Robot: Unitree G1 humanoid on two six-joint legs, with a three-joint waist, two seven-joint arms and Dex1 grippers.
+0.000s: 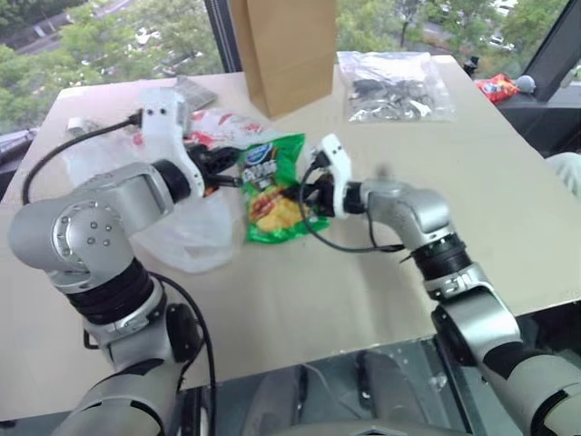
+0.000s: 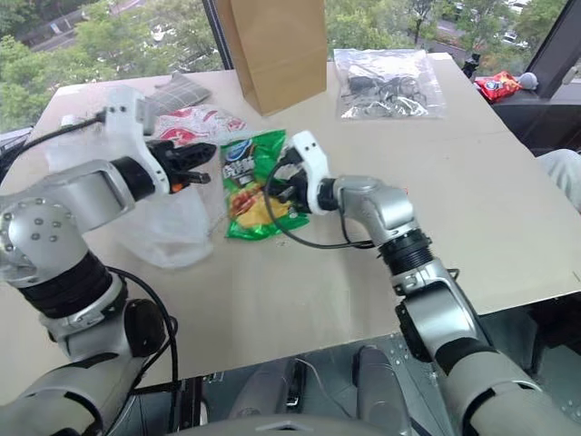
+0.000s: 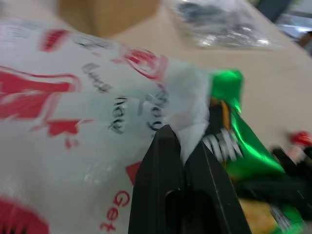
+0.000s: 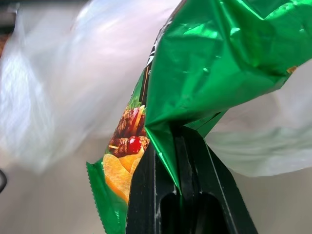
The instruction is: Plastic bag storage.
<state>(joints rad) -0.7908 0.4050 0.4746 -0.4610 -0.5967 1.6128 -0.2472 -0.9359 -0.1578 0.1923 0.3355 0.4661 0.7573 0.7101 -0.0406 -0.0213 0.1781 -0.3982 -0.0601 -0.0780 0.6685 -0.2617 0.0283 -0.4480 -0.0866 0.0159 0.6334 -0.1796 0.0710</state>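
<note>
Tabletop (image 1: 381,272) of beige board beside tree-view windows (image 1: 109,36).

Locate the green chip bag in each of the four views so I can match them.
Left eye: green chip bag centre, between both arms.
Right eye: left of centre.
Left wrist: beside the plastic bag, at.
Right wrist: pinched in the right pincer, at.
Shared landmark: brown paper bag.

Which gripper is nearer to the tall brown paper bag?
Left. The left gripper, shut on the translucent-white plastic bag, is just in front of the tall brown paper bag; the right gripper, shut on the green chip packet, sits farther from it.
</note>
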